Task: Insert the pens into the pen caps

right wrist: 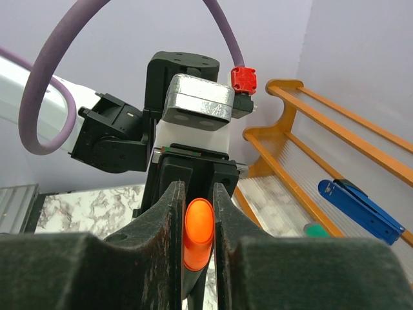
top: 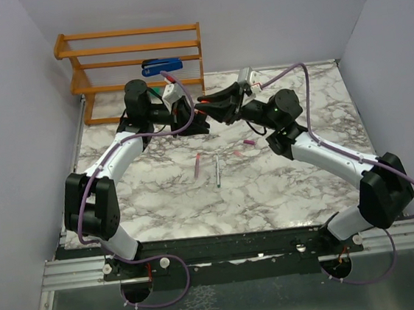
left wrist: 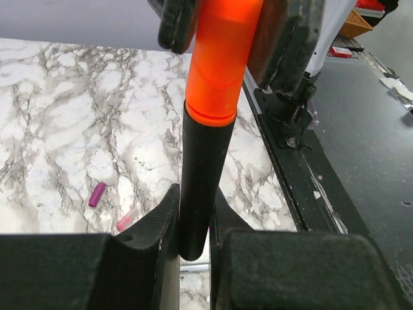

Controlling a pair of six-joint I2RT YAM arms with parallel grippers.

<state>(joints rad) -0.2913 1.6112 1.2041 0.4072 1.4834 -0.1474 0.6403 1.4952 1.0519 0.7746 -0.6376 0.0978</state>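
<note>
Left wrist view: left gripper (left wrist: pixel 193 239) clamps black marker (left wrist: pixel 203 181), right gripper (right wrist: pixel 193 219) clamps orange cap (left wrist: pixel 222 58), held above worktop (left wrist: pixel 77 129). Cap looks seated; next, probably release, then pink pen (top: pixel 196 166) w/ matching cap.

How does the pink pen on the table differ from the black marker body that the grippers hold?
The pink pen is thin and lies loose on the marble table; the black marker body is thicker and is held above the table in the left gripper. The pink pen has no cap on it; the black marker body already sits in the orange cap, which the right gripper clamps. Both are straight sticks.
</note>
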